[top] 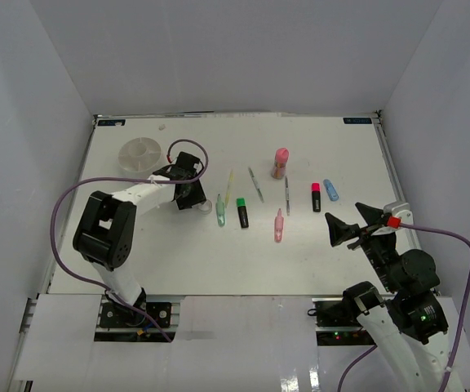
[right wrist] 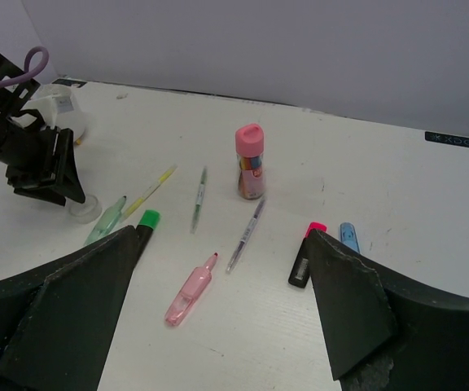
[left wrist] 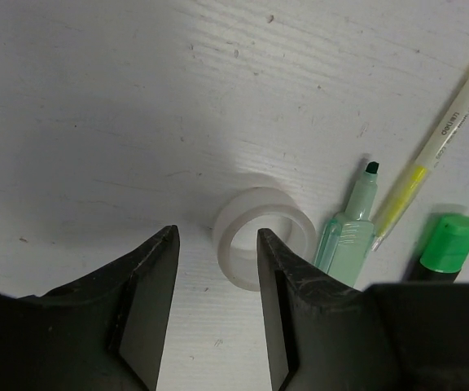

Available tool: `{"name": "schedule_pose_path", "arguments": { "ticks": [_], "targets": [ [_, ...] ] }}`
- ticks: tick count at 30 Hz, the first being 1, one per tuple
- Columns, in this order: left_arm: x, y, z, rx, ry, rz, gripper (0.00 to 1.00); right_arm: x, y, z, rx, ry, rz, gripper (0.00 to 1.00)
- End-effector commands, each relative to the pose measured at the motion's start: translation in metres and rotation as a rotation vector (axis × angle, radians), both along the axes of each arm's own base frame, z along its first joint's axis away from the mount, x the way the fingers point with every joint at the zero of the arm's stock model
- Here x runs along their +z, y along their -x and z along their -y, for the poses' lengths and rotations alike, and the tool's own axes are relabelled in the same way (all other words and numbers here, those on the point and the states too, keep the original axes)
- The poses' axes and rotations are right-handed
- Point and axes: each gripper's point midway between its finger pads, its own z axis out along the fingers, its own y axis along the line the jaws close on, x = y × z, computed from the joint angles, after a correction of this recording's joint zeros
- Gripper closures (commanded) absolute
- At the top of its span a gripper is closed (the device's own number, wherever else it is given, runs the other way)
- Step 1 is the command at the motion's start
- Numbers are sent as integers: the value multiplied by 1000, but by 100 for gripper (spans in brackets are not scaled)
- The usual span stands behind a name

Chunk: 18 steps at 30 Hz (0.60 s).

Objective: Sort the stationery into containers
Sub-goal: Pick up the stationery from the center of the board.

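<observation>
The clear tape roll [left wrist: 255, 204] lies flat on the table, also seen in the top view [top: 185, 206]. My left gripper [left wrist: 216, 236] is open right over it: the roll's left wall sits between the fingers and the right finger covers its hole. The pale green marker [left wrist: 344, 240], yellow thin pen [left wrist: 438, 147] and green-capped marker [left wrist: 450, 244] lie just to its right. The white organiser cup [top: 141, 152] stands at the far left. My right gripper [top: 348, 222] is open and empty, raised near the red-capped marker [top: 316, 197] and blue-capped marker [top: 331, 189].
The pink tube [top: 281, 162] stands upright mid-table. Two thin pens [top: 255, 184] [top: 286, 196] and the pink marker [top: 278, 225] lie around it. Walls enclose the table on three sides.
</observation>
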Motion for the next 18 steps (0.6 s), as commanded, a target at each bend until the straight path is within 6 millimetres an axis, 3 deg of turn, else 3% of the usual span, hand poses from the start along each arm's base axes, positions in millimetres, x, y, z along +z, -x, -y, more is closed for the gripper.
{"name": "schedule_pose_path", "arguments": {
  "ticks": [1,5,11,18],
  "targets": [
    [8,-4,5,-11,-2,19,46,10,-1,4,-23,-13,49,10],
    [4,-3,8,-21,-13,13,48,10,-1,6,-31,-17,51,10],
    [3,-4,5,-12,-36,19,58,9,0,7,-35,-20,52,10],
    [2,-4,5,-15,-44,18,77,9,0,12,-59,-30,60,10]
  ]
}}
